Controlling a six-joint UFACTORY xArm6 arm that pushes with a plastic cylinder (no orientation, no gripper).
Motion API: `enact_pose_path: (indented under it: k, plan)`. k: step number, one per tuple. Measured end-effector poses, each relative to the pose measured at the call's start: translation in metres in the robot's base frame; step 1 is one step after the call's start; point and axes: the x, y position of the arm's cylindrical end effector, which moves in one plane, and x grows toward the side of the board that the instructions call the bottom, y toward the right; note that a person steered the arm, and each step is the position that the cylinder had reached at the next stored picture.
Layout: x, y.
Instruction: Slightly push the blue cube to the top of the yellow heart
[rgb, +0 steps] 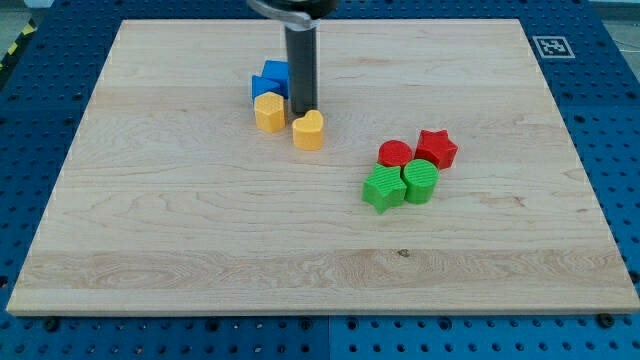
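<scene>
The blue cube (275, 73) sits at the view's upper left of centre, with a second blue block (263, 87) touching its lower left. A yellow pentagon-like block (269, 112) lies just below them. The yellow heart (309, 130) lies to the right and below that. My rod comes down from the view's top, and my tip (303, 111) rests on the board just above the yellow heart, right of the blue cube and the yellow block. The rod hides the blue cube's right edge.
A red cylinder (395, 154) and a red star (436, 148) lie right of centre, with a green star (384, 188) and a green cylinder-like block (421, 181) just below them. The wooden board (200, 250) lies on a blue perforated table.
</scene>
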Motion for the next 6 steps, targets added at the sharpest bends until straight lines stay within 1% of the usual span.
enact_pose_path:
  k: [1,3,4,5,6]
  plan:
    - [-0.03,0.013]
    - [-0.088,0.013]
    - [-0.101,-0.022]
    - [-0.086,-0.08]
    - [-0.061,-0.094]
